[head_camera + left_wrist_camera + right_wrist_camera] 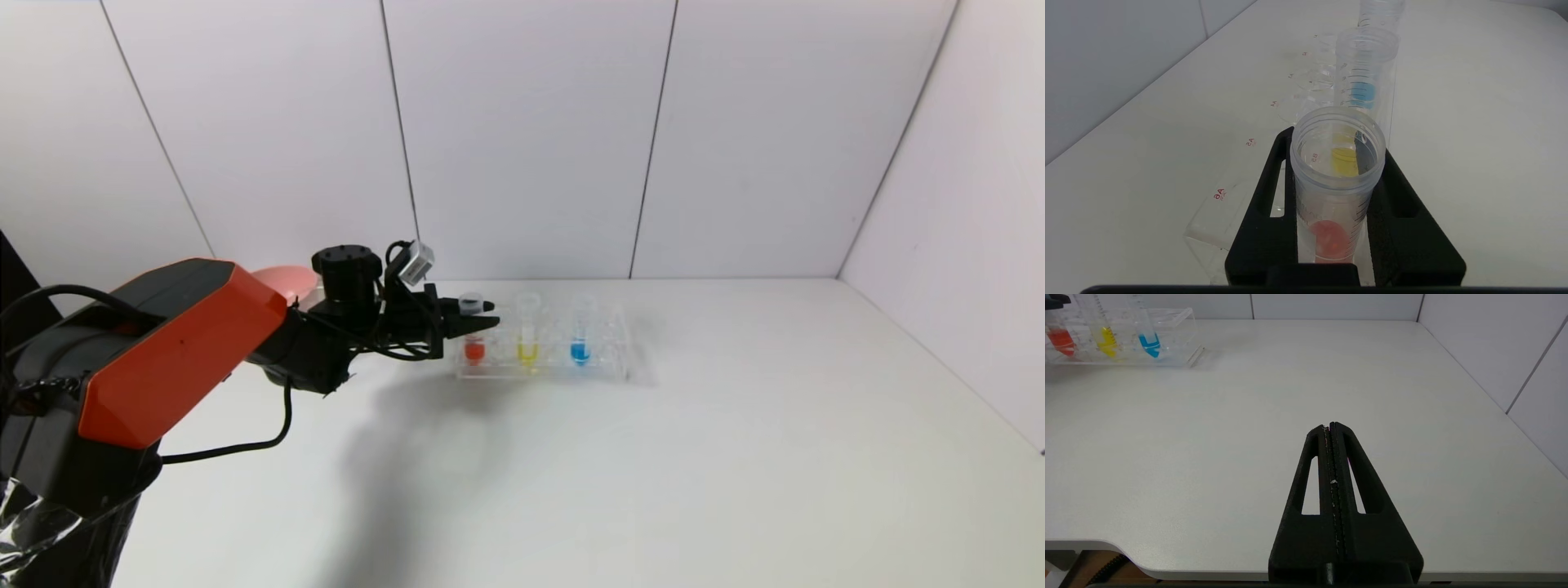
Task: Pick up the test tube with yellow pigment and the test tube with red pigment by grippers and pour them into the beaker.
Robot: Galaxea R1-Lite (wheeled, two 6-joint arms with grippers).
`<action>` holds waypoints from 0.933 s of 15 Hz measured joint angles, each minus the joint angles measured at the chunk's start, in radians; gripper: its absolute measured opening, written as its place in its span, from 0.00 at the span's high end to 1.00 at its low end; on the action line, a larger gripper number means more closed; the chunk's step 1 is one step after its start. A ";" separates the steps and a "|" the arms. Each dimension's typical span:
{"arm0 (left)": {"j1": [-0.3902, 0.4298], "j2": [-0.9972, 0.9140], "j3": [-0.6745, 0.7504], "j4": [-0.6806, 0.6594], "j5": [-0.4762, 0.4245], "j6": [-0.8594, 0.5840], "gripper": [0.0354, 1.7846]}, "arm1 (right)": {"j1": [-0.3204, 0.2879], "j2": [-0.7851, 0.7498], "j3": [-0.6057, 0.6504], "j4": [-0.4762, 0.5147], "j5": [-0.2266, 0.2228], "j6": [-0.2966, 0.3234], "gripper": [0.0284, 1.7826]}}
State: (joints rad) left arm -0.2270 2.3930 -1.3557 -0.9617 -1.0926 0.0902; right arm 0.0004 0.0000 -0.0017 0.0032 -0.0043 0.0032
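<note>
Two ribbed black fingers (1274, 228), threaded clear red-pigment tube (1333, 183) clamped.

Bright, even light from above; the left arm (163, 351) casts a soft shadow on the near desk (653, 474); far tubes blur.

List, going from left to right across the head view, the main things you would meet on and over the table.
Pink bowl → left claw, shut on the test tube with red pigment → test tube with yellow pigment → blue-liquid tube, the tubes all standing in the clear rack.
</note>
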 joint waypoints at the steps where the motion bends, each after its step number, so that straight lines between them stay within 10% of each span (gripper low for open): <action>1: 0.000 -0.001 0.000 0.000 0.000 0.000 0.74 | 0.000 0.000 0.000 0.000 0.000 0.000 0.95; 14: -0.003 -0.077 0.001 0.060 0.000 -0.001 0.74 | 0.000 0.000 0.000 0.000 0.000 0.000 0.95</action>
State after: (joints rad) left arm -0.2298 2.3160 -1.3547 -0.9015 -1.0930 0.0889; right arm 0.0000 0.0000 -0.0017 0.0032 -0.0047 0.0032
